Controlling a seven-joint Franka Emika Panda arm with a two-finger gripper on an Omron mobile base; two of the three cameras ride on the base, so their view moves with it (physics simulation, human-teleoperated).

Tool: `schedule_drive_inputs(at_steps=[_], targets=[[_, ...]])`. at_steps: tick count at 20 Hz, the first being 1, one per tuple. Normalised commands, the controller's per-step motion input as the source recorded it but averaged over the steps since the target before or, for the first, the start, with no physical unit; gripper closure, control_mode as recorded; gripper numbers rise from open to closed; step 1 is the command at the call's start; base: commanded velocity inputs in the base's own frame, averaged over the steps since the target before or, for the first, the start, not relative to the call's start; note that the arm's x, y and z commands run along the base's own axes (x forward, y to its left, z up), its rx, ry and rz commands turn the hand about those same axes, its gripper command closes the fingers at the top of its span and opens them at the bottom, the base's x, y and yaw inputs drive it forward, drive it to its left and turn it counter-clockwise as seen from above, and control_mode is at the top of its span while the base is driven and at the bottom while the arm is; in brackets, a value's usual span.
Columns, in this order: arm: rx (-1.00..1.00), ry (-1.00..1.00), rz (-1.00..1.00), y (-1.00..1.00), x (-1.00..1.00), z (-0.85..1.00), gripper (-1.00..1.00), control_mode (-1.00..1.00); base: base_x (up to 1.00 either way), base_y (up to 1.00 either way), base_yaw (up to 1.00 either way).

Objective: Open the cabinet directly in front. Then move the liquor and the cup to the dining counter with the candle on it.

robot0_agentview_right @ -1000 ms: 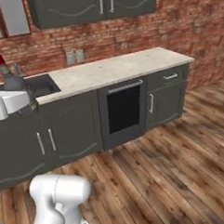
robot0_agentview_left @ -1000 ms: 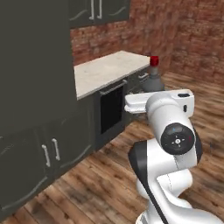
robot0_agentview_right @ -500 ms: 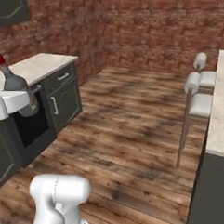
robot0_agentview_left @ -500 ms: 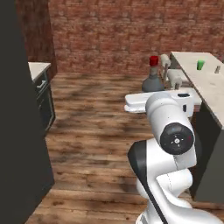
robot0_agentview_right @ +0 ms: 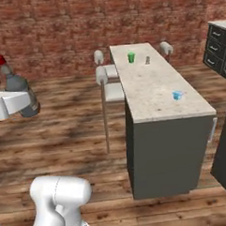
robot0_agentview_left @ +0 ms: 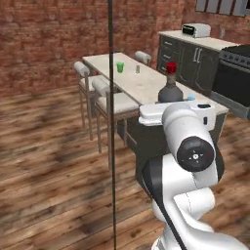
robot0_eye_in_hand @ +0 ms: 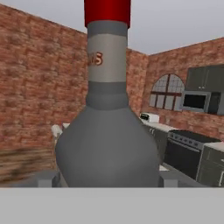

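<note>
Gripper [robot0_eye_in_hand: 107, 181] jaws stand wide, one on each side of the broad base of the small grey-bodied glass liquor bottle with a red cap [robot0_eye_in_hand: 107, 131], and grasp it upright. In the hand view the bottle rises from between the fingertips, its narrow neck bearing a pale label with reddish lettering. In the left base view the bottle [robot0_agentview_left: 169, 88] shows above the white arm link, red cap uppermost. In the right base view the bottle [robot0_agentview_right: 20, 94] sits at the left edge, held off the wooden plank floor [robot0_agentview_right: 78, 131] in front of the white hand.

Long beige speckled stone-topped dining counter [robot0_agentview_right: 153, 91] on a dark grey base stands ahead and to the right of the held bottle, well apart from it. Small bright green tapered cup [robot0_agentview_right: 130, 57] stands upright on the far end of the counter top. Near it on the same top stands a small grey upright item [robot0_agentview_right: 147, 60]; its kind cannot be told. A small light blue object [robot0_agentview_right: 178, 95] rests on the near part of the top. Stools with white cushions [robot0_agentview_right: 108, 84] line the counter's left side, and one [robot0_agentview_right: 166, 48] shows at the far right side.

Red brick wall [robot0_agentview_right: 82, 27] closes the background. Dark cabinets with a stone worktop [robot0_agentview_left: 195, 58] stand at the right in the left base view.
</note>
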Motion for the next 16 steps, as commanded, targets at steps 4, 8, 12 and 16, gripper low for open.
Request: schedule_drive_inputs(at_steps=[4,8,12,16], targets=[[0.00,0.00,0.00,0.00,0.00,0.00,1.00,1.00,-0.23,-0.26,-0.73],[0.00,0.00,0.00,0.00,0.00,0.00,1.00,1.00,-0.10,-0.08,-0.40],[0.00,0.00,0.00,0.00,0.00,0.00,1.00,1.00,0.00,0.00,-0.01],[0.00,0.00,0.00,0.00,0.00,0.00,1.00,1.00,0.01,0.19,-0.20]])
